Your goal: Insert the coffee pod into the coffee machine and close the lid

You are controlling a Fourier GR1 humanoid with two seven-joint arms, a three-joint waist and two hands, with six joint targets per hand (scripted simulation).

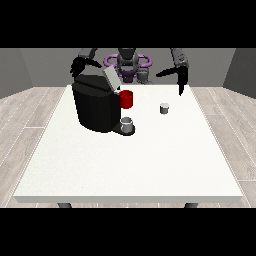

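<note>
White desk [130,170] carries the black coffee machine [95,107] at far left, lid [111,78] raised; the coffee pod [164,108] stands alone to its right. Hand at the view's right [181,82] hangs released, straight fingers; hand at the view's left [77,66], I cannot tell

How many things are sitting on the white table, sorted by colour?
Black: 1, the boxy black coffee machine with its grey lid raised.
Red: 0, the red cylindrical pod holder is part of the machine.
Grey: 1, the grey metal cup on the machine's tray.
White-grey: 1, the small pale coffee pod standing apart on the table.
Total: 3.
</note>
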